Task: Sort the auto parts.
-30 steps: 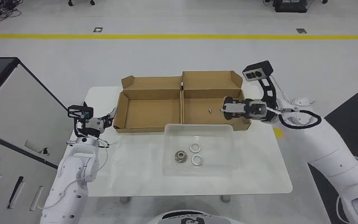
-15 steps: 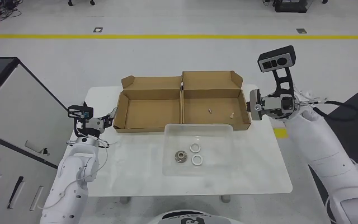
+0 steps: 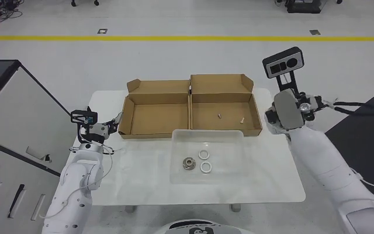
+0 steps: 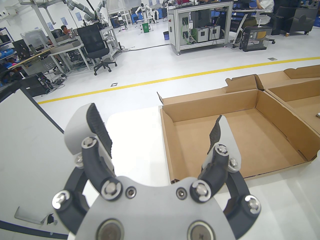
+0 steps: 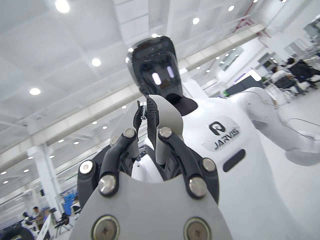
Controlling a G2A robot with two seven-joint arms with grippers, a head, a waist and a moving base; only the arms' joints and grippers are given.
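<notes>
Right wrist view: the right gripper is turned up and back toward the robot's head. Its two ribbed pads are drawn almost together and pinch a small threaded metal part at the tips.

Top view: the right arm is off the right edge of the table, just beside the right cardboard box.

Left wrist view: the left gripper has its jaws spread wide with nothing between the pads. It is above the table's left side and faces the left cardboard box. In the top view the left gripper is just beside that box's outer left wall; contact cannot be judged.

The two boxes stand side by side with walls touching and lids folded back. Two small metal parts lie well apart on the floor of the right box, one near its middle and one nearer its right wall.

A clear plastic tray lies just in front of the boxes. It holds two white rings and a round metal part beside them.
</notes>
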